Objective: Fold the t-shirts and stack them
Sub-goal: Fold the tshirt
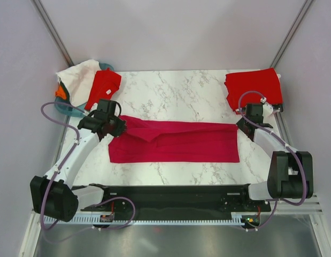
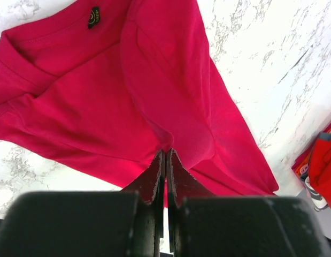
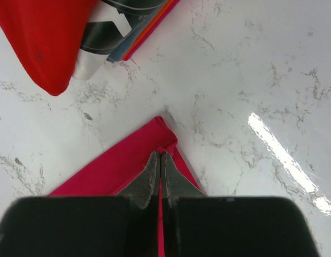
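The crimson t-shirt (image 1: 176,142) is stretched on the table (image 1: 176,91), apparently folded lengthwise. Its ends are clamped by the left gripper (image 2: 165,153) and the right gripper (image 3: 160,155).

A folded stack (image 1: 253,88) lies behind-right of the spread t-shirt (image 1: 176,142), basket (image 1: 66,110) behind-left.

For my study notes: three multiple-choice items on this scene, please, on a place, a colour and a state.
1. Where on the table lies the folded stack? A. far right corner B. near left edge C. centre
2. What colour is the middle shirt? A. white B. crimson-magenta C. orange
3. How is the left pincer? A. open above the table B. shut on the middle shirt C. shut on nothing

Answers: 1A, seen there from above; 2B, plain in every view; 3B, cloth is clamped in it.
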Controlling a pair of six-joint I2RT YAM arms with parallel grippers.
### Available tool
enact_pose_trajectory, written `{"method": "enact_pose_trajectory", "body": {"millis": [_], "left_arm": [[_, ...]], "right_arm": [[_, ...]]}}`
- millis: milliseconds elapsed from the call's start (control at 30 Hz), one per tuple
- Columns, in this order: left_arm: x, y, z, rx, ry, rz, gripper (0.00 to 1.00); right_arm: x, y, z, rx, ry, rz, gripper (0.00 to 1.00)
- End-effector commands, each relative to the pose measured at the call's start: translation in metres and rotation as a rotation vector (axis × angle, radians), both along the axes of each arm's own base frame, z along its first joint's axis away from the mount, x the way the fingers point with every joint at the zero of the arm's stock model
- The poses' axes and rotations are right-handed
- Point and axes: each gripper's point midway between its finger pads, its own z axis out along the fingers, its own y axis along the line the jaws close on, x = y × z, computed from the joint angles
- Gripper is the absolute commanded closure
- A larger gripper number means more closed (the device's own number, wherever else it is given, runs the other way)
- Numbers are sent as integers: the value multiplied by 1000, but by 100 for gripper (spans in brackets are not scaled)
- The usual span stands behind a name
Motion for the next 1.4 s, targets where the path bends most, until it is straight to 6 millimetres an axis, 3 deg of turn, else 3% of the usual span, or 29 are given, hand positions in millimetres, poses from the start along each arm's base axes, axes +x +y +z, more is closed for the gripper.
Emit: {"method": "enact_pose_trajectory", "body": {"millis": [0, 367, 433, 467, 500, 533, 700, 733, 800, 833, 900, 933, 1033, 1067, 1133, 1167, 1233, 1367], "left_arm": [[-5, -4, 5, -40, -15, 10, 98], [-22, -8, -12, -60, 32, -22, 98], [-26, -8, -16, -64, 43, -28, 98], [-29, -9, -18, -71, 51, -32, 98], [-31, -9, -22, -72, 62, -34, 98], [-33, -10, -24, -76, 68, -37, 98], [-41, -12, -34, -85, 100, -52, 98], [-42, -12, -36, -85, 104, -54, 98], [-44, -12, -39, -84, 112, -56, 98], [-45, -12, -40, -83, 115, -56, 98], [-44, -11, -41, -77, 115, -57, 98], [-44, -10, -42, -72, 119, -56, 98], [-41, -11, -38, -66, 109, -63, 98], [-40, -11, -36, -70, 105, -63, 98], [-38, -12, -36, -67, 106, -66, 98], [-37, -12, -35, -66, 104, -68, 98], [-35, -12, -34, -62, 102, -69, 98], [-28, -10, -30, -45, 89, -63, 98]], "right_arm": [[2, -7, 13, -16, -58, -33, 100], [-23, -6, -9, 5, -24, -63, 98], [-28, -8, -11, 9, -29, -87, 83], [-33, -8, -13, 8, -35, -93, 71], [-33, -8, -12, 12, -50, -96, 49], [-34, -7, -11, 12, -62, -84, 42], [-29, 4, 13, -19, -108, -9, 38], [-27, 26, 16, -16, -115, 63, 39], [-23, 49, 27, 8, -140, 146, 44], [-25, 78, 30, 57, -144, 235, 46], [-24, 112, 41, 128, -172, 315, 48], [-30, 143, 44, 173, -173, 406, 49], [-33, 196, 56, 291, -203, 518, 52], [-39, 226, 59, 317, -208, 590, 53], [-45, 254, 62, 358, -207, 623, 54], [-52, 278, 60, 378, -208, 671, 54], [-63, 306, 57, 443, -199, 705, 54], [-72, 352, 38, 507, -176, 752, 58]]}}
